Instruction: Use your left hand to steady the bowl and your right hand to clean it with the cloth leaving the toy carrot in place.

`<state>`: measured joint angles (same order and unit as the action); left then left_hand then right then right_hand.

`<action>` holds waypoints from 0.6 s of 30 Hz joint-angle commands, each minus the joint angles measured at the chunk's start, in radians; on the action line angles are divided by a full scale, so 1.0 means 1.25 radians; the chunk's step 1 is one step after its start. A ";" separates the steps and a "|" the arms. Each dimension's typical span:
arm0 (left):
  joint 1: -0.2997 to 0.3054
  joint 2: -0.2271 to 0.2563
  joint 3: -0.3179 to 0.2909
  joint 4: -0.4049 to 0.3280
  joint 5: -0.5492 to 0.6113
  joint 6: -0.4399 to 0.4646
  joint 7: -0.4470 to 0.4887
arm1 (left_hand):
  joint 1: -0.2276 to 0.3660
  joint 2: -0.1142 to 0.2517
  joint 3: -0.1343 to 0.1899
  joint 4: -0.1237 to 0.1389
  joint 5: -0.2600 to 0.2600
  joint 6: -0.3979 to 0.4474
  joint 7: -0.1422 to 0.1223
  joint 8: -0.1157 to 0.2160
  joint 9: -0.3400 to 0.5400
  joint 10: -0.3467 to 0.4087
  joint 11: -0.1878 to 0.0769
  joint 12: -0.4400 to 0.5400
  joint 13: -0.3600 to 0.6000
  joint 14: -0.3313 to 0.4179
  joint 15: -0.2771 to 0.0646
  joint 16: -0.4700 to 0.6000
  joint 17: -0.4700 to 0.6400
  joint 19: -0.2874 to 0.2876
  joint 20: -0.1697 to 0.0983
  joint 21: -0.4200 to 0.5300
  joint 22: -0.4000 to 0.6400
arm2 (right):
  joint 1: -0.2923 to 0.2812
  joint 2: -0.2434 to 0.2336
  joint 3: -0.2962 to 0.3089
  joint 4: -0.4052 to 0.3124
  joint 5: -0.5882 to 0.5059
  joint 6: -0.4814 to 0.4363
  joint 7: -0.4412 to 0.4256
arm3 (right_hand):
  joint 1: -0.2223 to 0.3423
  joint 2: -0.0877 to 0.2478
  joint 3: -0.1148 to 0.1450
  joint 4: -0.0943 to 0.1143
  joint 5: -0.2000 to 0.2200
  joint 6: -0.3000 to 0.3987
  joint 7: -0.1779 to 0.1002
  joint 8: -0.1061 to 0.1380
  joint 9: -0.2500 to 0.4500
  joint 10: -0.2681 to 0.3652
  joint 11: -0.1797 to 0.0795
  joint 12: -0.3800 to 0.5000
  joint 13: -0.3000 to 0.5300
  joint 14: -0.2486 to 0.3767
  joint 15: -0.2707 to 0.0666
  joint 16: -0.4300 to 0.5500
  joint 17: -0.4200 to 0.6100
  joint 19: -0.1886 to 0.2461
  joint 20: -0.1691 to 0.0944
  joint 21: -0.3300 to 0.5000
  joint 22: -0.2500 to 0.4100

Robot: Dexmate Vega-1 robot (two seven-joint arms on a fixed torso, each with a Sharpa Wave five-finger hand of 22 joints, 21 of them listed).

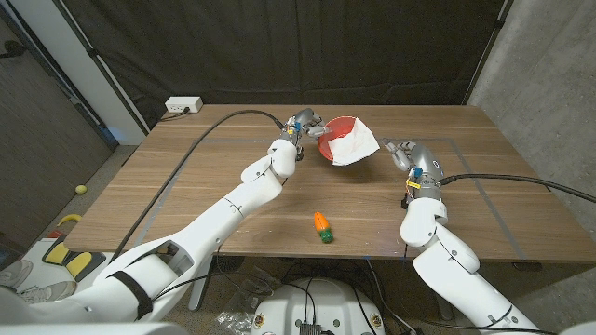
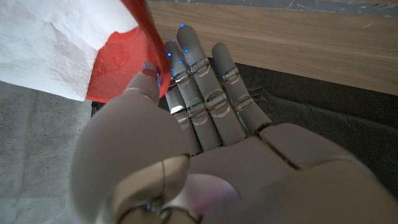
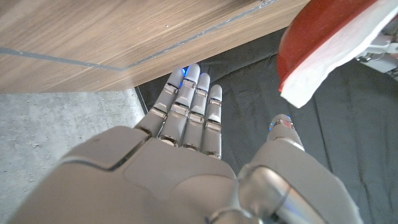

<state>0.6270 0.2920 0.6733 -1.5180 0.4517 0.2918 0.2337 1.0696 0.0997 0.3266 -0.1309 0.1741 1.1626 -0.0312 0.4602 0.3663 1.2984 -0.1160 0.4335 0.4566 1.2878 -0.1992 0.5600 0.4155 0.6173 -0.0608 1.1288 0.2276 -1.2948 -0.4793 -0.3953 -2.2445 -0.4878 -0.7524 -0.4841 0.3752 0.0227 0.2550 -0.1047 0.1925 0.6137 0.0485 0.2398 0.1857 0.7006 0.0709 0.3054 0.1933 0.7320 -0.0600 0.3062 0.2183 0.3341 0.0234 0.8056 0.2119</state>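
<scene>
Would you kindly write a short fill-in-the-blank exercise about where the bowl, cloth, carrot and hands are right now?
1. The white cloth lies draped over the ____ bowl.
2. The hand gripping the bowl's rim is the robot's ____ hand.
3. The right hand is open and holds ____.
4. The toy carrot lies on the ____, apart from the bowl.

Missing words: red; left; nothing; table

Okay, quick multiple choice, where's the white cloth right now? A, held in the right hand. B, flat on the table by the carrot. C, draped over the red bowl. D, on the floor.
C: the cloth lies over the rim of the bowl that the left hand grips, while the right hand is apart from it and holds nothing.
</scene>
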 commanded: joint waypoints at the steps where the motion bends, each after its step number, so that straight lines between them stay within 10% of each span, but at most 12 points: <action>1: -0.013 -0.018 0.015 0.020 -0.011 0.016 0.025 | 0.012 0.015 0.015 0.005 0.003 0.052 0.056 0.007 0.009 -0.005 -0.003 0.008 0.006 0.008 -0.015 0.003 0.005 -0.004 -0.048 0.009 0.000 | 0.052 -0.009 -0.076 -0.025 -0.054 -0.070 0.044 | 0.006 -0.011 -0.008 -0.004 0.008 0.032 -0.001 0.010 0.004 0.033 0.002 0.009 0.004 0.042 -0.013 0.025 0.011 0.017 -0.004 0.013 0.006; 8: -0.019 -0.023 0.022 0.027 -0.009 0.023 0.032 | 0.011 0.013 0.020 0.006 0.003 0.053 0.053 0.009 0.014 -0.005 -0.002 0.010 0.014 0.007 -0.014 0.002 0.010 -0.007 -0.048 0.016 -0.002 | 0.099 0.002 -0.143 -0.013 -0.134 -0.154 0.045 | 0.090 -0.021 -0.009 -0.043 0.016 0.097 -0.028 0.020 0.009 0.135 -0.033 0.040 0.027 0.104 -0.060 0.108 0.065 0.041 -0.005 0.045 0.022; 18: -0.021 -0.024 0.023 0.029 -0.012 0.018 0.041 | 0.008 0.010 0.027 0.007 0.002 0.052 0.056 0.011 0.022 -0.005 -0.003 0.011 0.019 0.008 -0.014 0.002 0.016 -0.010 -0.049 0.027 -0.005 | 0.170 -0.024 -0.217 0.003 -0.208 -0.260 0.128 | 0.214 -0.033 -0.027 -0.046 0.032 0.196 -0.048 0.051 0.037 0.268 -0.075 0.109 0.086 0.172 -0.106 0.284 0.207 0.083 -0.027 0.126 0.073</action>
<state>0.6066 0.2661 0.6969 -1.4888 0.4406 0.3144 0.2714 1.0696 0.0997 0.3403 -0.1307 0.1731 1.1607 -0.0293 0.4663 0.3838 1.2946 -0.1192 0.4413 0.4756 1.2878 -0.1992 0.5600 0.4293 0.6084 -0.0556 1.1540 0.2229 -1.1651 -0.4879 -0.5736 -2.2567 -0.6534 -0.9504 -0.4086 0.6013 -0.0215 0.2291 -0.1615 0.2233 0.8248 -0.0053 0.2907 0.2208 0.9910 -0.0088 0.4148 0.2756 0.9293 -0.1299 0.5980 0.4201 0.4229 -0.0049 0.9312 0.2808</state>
